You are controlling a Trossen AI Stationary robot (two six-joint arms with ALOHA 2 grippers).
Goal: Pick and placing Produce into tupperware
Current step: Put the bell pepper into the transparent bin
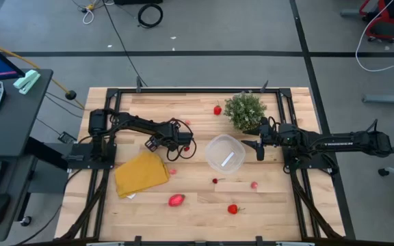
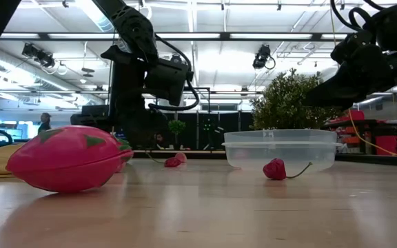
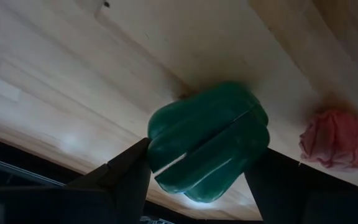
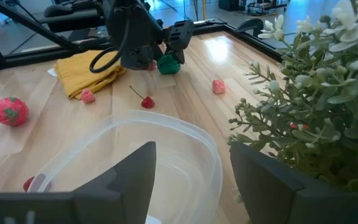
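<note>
high view: clear tub (image 1: 224, 154) near the table's middle, apparently holding no produce yet. left gripper (image 1: 181, 141) just left of the tub, down at the board beside the yellow cloth (image 1: 141, 173). right gripper (image 1: 260, 147) just right of the tub, below the potted plant (image 1: 245, 110). red and pink pieces scattered around the tub: one beside the plant (image 1: 217, 109), a cherry (image 1: 215, 181), a pink bit (image 1: 254, 184), a strawberry (image 1: 232, 209), a big pink fruit (image 1: 176, 199).

low view: big pink fruit (image 2: 66, 158) close up, tub (image 2: 280, 149) behind, cherry (image 2: 276, 169) lying in front of the tub, plant (image 2: 288, 100) beyond it.

left wrist view: green pepper (image 3: 210, 149) between the two dark fingers (image 3: 126, 171), pressed from both sides, so clamped on it; still low over the wood, left of the tub. pink piece (image 3: 334, 138) just beside.

right wrist view: own fingers (image 4: 129, 174) spread apart, nothing between, hovering over the tub's rim (image 4: 209, 146); left gripper (image 4: 166, 55) and pepper (image 4: 168, 65) visible across the tub.

likely risks: smooth rounded pepper slipping out on the lift if the grip sits off-centre; light tub getting nudged by either gripper; release too early, dropping the pepper short of the tub.
</note>
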